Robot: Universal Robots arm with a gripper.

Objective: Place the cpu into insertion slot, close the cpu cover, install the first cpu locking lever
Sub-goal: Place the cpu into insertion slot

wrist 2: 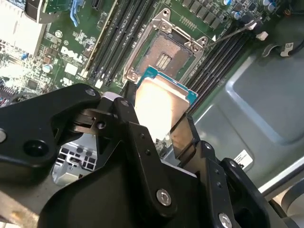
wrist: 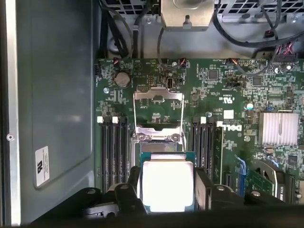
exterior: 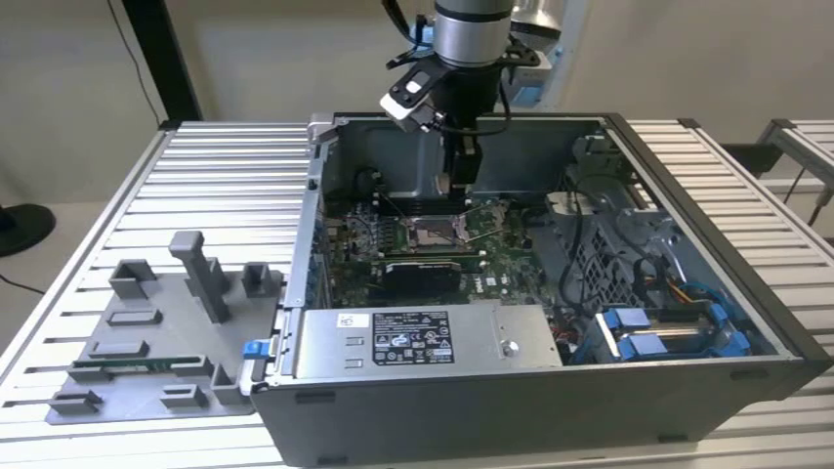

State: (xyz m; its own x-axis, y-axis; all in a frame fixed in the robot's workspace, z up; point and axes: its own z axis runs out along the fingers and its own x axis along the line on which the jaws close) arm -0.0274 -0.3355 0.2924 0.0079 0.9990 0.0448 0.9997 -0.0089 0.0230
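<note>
Arm vertical, wrist straight down, hand [exterior: 455,188] tight on the cpu [wrist: 167,187]

A ribbed metal table [exterior: 215,171] (a second one [exterior: 802,137] stands near it) is backed by a plain beige wall [exterior: 287,59].

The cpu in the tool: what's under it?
In the first wrist view, the cpu, gripped by the tool, hides most of the insertion slot. Only the slot's edge peeks out, beside the opened cpu cover. The slot's middle is covered.
</note>
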